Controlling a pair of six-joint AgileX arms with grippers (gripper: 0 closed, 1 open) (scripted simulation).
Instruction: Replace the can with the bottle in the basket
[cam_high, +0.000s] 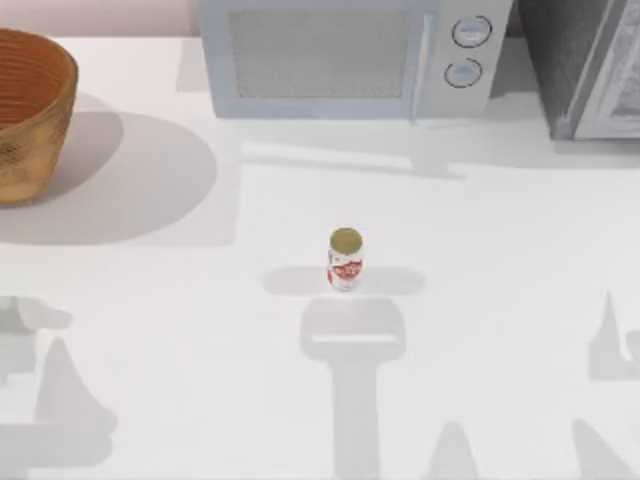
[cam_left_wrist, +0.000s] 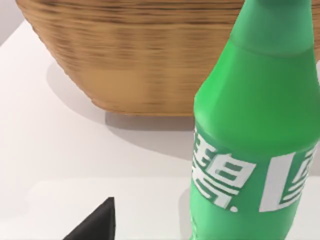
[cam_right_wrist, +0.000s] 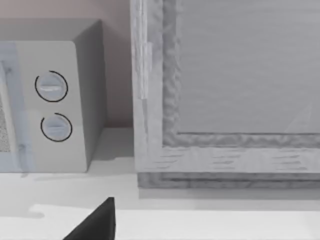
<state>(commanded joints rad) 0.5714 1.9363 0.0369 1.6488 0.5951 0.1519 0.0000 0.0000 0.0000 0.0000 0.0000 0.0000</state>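
Observation:
The can (cam_high: 345, 259) stands upright on the white table near its middle, red-and-white label and dull gold top showing, well apart from the basket (cam_high: 30, 110). The orange-brown wicker basket sits at the far left of the table. In the left wrist view a green bottle (cam_left_wrist: 255, 125) with a white-lettered label stands close in front of the camera, with the basket's ribbed wall (cam_left_wrist: 140, 55) just behind it. A dark edge of my left gripper (cam_left_wrist: 97, 225) pokes in beside the bottle, not touching it. My right gripper (cam_right_wrist: 97, 222) is off at the right, facing the appliances.
A pale microwave (cam_high: 350, 55) stands at the back centre, its two dials (cam_right_wrist: 52, 105) seen in the right wrist view. A grey cabinet (cam_high: 590, 70) sits at the back right. Arm shadows fall across the front of the table.

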